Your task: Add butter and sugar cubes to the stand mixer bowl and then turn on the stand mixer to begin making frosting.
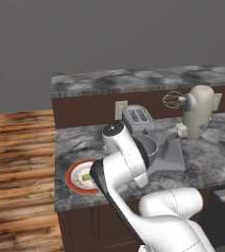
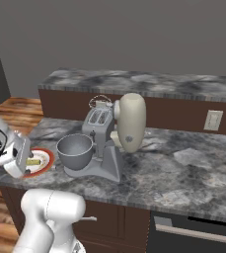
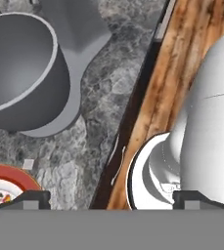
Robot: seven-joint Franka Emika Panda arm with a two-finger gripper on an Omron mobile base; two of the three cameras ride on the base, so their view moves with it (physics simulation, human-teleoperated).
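The butter (image 1: 87, 176) (image 2: 33, 161), a small pale stick, lies on a red-rimmed plate (image 1: 73, 172) (image 2: 46, 154) (image 3: 11, 173) near the counter's front left edge. The grey stand mixer bowl (image 2: 75, 149) (image 3: 20, 83) (image 1: 150, 145) sits on the stand mixer (image 2: 131, 123) (image 1: 198, 112), whose cream head is tilted up with the whisk (image 1: 173, 100) clear of the bowl. A small pale cube (image 3: 29, 164), perhaps a sugar cube, rests on the counter between plate and bowl. My gripper (image 3: 113, 199) hovers open and empty over the counter's front edge beside the plate.
A silver toaster (image 1: 137, 119) (image 2: 99, 117) stands behind the bowl. A wall outlet (image 1: 120, 109) (image 2: 213, 120) sits on the dark backsplash. Open marble counter (image 2: 183, 168) spreads to the mixer's right. Wooden floor (image 1: 15, 162) lies left of the cabinets.
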